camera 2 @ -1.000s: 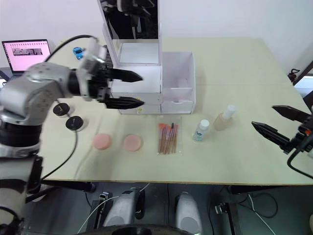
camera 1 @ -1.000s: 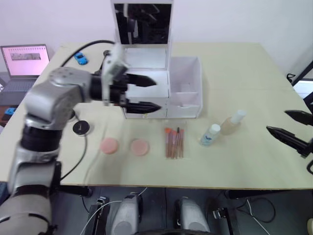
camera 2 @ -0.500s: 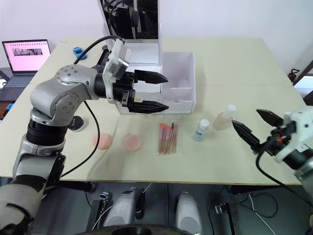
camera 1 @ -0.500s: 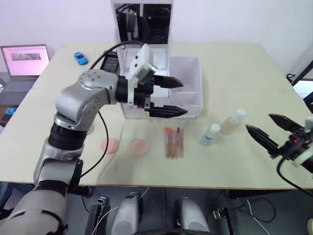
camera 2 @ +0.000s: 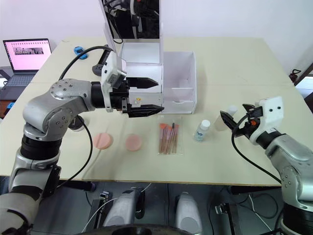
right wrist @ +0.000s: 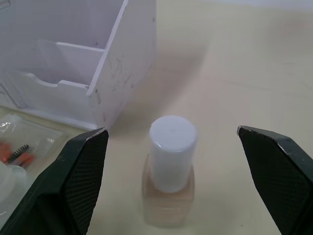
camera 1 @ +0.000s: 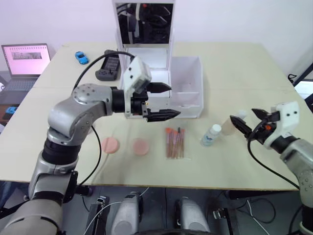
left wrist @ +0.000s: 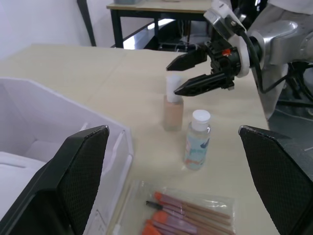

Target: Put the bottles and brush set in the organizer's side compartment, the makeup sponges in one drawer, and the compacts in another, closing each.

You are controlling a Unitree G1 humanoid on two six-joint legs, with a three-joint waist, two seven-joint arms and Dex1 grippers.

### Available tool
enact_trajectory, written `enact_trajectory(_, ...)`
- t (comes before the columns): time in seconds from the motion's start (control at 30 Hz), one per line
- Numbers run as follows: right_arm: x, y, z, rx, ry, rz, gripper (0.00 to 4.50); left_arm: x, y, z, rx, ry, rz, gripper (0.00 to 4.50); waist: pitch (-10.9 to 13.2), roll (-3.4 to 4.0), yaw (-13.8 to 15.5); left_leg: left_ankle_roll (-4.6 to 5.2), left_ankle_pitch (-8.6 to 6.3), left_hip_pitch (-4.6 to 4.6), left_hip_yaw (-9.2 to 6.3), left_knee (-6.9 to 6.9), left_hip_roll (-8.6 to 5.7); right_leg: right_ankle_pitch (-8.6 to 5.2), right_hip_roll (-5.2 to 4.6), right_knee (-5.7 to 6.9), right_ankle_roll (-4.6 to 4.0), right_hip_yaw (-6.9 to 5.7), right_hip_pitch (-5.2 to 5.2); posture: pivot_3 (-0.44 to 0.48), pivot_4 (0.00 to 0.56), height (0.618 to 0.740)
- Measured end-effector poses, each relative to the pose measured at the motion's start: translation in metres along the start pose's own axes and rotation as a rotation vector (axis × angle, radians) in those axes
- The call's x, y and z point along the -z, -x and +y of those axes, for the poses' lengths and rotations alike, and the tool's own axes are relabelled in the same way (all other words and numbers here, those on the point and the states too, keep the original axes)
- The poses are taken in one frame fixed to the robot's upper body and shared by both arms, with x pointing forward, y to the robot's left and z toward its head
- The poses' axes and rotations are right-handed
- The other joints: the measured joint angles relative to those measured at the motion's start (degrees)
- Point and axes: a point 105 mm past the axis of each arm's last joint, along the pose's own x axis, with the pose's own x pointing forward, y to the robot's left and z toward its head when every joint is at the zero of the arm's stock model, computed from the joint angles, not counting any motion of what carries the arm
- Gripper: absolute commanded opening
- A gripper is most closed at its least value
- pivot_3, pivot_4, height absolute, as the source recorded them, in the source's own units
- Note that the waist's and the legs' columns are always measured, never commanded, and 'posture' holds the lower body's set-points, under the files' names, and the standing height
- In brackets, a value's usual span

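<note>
The white organizer (camera 1: 155, 73) stands at mid-table with its mirror lid (camera 1: 144, 22) upright and its side compartment (camera 1: 188, 83) on the right. My left gripper (camera 1: 170, 102) hovers open in front of the drawers, holding nothing. The brush set (camera 1: 174, 143) lies below it, and two pink makeup sponges (camera 1: 110, 145) (camera 1: 141, 147) lie further left. The clear bottle (camera 1: 211, 135) stands beside the beige bottle (right wrist: 168, 196). My right gripper (camera 2: 234, 111) is open, its fingers (left wrist: 195, 85) on either side of the beige bottle's white cap (left wrist: 172, 85). The compacts are hidden behind my left arm.
A laptop (camera 1: 24, 61) sits off the table's far left. A blue toy car (camera 1: 81, 58) and a black handheld device (camera 1: 108, 68) lie at the back left. A black cable (camera 1: 100, 147) trails from my left arm across the table near the sponges.
My right gripper has come in from the table's right edge to the beige bottle. My left gripper swung right along the organizer's front, then eased back a little.
</note>
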Motion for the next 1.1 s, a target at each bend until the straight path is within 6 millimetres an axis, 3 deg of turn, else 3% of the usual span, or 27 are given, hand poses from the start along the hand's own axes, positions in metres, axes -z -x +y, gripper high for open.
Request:
enact_trajectory(0.1,0.004,-0.006,0.0,0.005,0.006,0.019,3.59,0.001,0.001,-0.001,-0.008,-0.009,0.009,4.5,0.0,0.0,0.0,0.0,0.0,0.01,-0.01,-0.01,0.0,0.0,0.0,0.01,0.0,0.0,-0.01,0.0,0.15,0.74)
enact_trajectory(0.27,0.002,-0.011,0.002,0.005,-0.005,0.003,0.92,0.003,0.004,0.001,-0.03,-0.011,0.025,4.5,0.0,0.0,0.0,0.0,0.0,0.0,0.0,-0.01,0.0,0.0,0.0,0.0,0.0,0.0,-0.02,0.0,0.15,0.74)
enact_trajectory(0.3,0.002,-0.012,0.002,0.005,-0.004,0.002,0.74,0.004,0.004,0.001,-0.031,-0.01,0.026,4.5,0.0,0.0,0.0,0.0,0.0,0.0,0.0,-0.01,0.0,0.0,0.0,0.0,0.0,0.0,-0.02,0.0,0.15,0.74)
enact_trajectory(0.6,0.001,-0.011,-0.002,0.025,0.022,0.009,0.75,0.006,0.005,0.0,-0.028,-0.012,0.041,4.5,0.0,0.0,0.0,0.0,0.0,-0.01,0.01,-0.01,0.0,0.0,0.0,0.0,0.0,0.0,-0.03,0.0,0.15,0.74)
enact_trajectory(0.83,-0.01,-0.01,-0.005,0.026,0.011,-0.036,0.75,0.007,0.006,0.001,-0.023,-0.008,0.043,4.5,0.0,0.0,0.0,0.01,0.0,-0.01,0.01,-0.04,0.0,0.0,0.0,-0.01,0.0,0.0,-0.04,0.0,0.15,0.74)
enact_trajectory(1.07,0.006,-0.008,-0.008,0.041,-0.034,-0.019,4.26,0.008,0.006,0.0,-0.013,0.0,0.044,4.5,0.0,0.0,0.0,0.01,0.0,-0.01,0.01,-0.03,0.0,0.0,0.0,-0.01,0.0,0.0,-0.03,0.0,0.15,0.74)
enact_trajectory(1.1,0.007,-0.008,-0.009,0.045,-0.033,-0.019,4.48,0.008,0.006,0.0,-0.012,0.0,0.044,4.5,0.0,0.0,0.0,0.01,0.0,-0.01,0.01,-0.03,0.0,0.0,0.0,0.0,0.0,0.0,-0.04,0.0,0.15,0.74)
